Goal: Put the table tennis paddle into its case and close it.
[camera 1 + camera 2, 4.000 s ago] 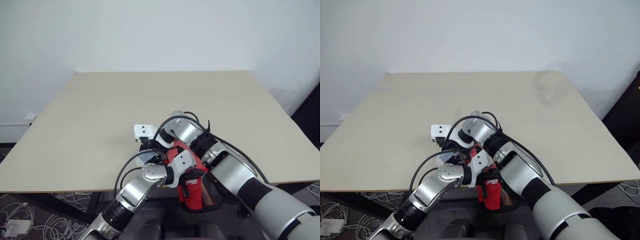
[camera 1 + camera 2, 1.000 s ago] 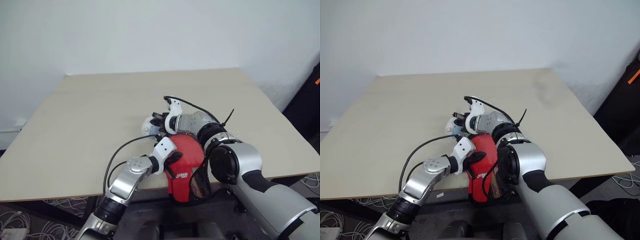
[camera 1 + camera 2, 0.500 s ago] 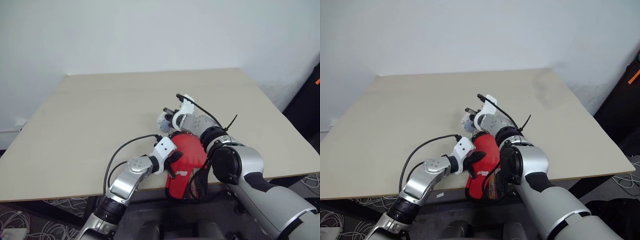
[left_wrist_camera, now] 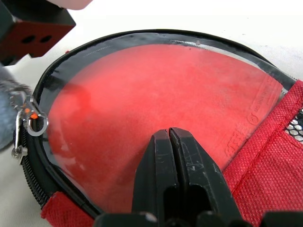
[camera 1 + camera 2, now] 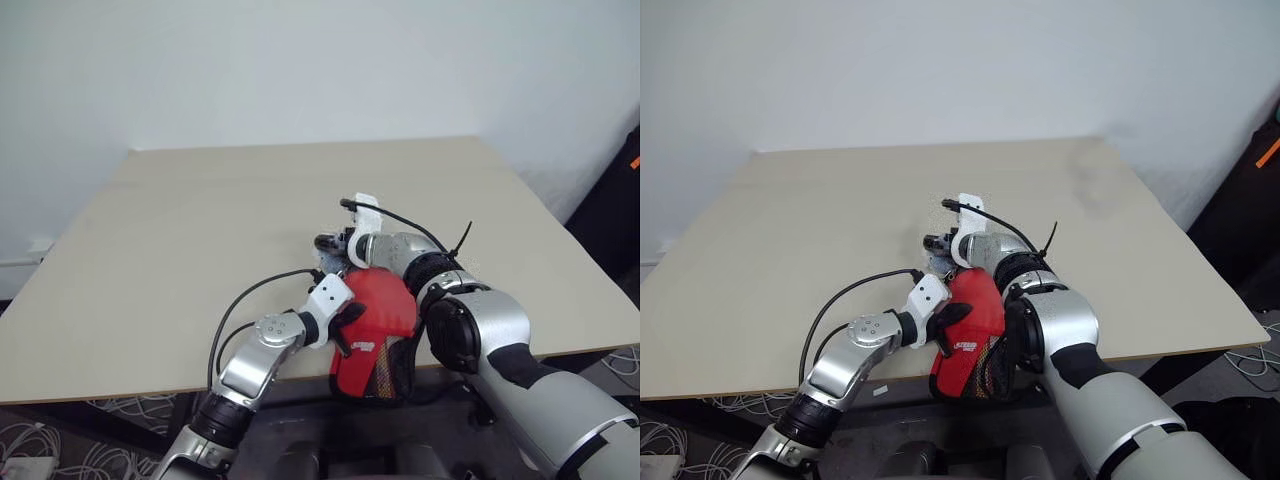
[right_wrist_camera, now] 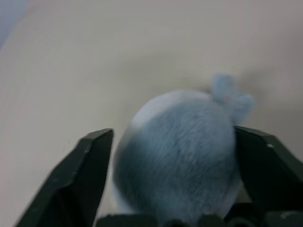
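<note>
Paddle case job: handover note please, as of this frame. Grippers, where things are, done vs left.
Left gripper: shut, fingertips against the see-through face of the case at the table's near edge.
Right gripper: open, fingers on either side of a fluffy grey pom-pom charm at the far end of the case; whether they touch it can't be told.
Table tennis paddle: inside the case, red face visible through the clear half.
Done: paddle inserted.
Left: confirm the zip is fully shut. The zip pull sits at the case's side, and how far the zip runs can't be told.
</note>
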